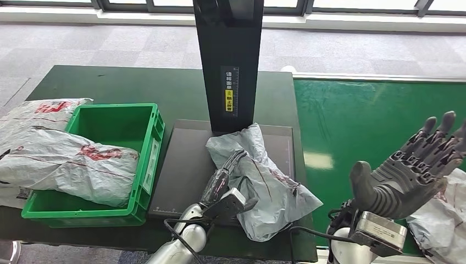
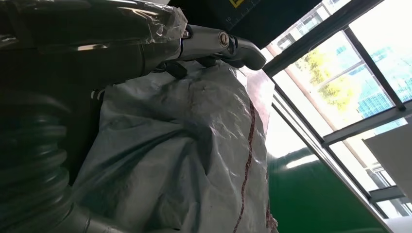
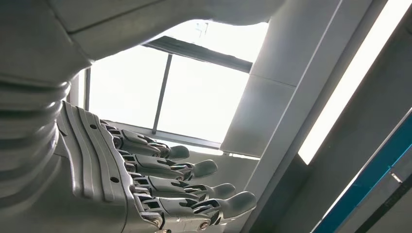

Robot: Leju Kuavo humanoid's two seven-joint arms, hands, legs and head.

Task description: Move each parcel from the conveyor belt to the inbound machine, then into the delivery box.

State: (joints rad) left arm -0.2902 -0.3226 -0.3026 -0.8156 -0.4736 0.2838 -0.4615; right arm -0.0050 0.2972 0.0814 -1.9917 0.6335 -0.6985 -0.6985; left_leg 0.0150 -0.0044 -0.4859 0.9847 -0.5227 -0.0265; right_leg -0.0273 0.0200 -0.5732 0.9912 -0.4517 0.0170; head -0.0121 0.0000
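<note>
The left robot hand (image 1: 224,179) reaches forward over the flat dark scanner plate (image 1: 181,165), its fingers extended against the crinkled grey plastic parcel (image 1: 264,184) that lies there at the foot of the black upright column (image 1: 228,60). The right robot hand (image 1: 415,168) is raised above the smooth green conveyor belt (image 1: 362,121), palm up, fingers spread and holding nothing. At left, the green plastic crate (image 1: 137,118) holds more wrinkled grey bags (image 1: 60,159).

Crumpled grey plastic parcel (image 1: 264,187) on flat dark scanner platform (image 1: 181,170), before black upright post (image 1: 229,60). Green plastic crate (image 1: 145,154) left, holding grey parcels (image 1: 60,159). Green conveyor belt (image 1: 357,121) right.
</note>
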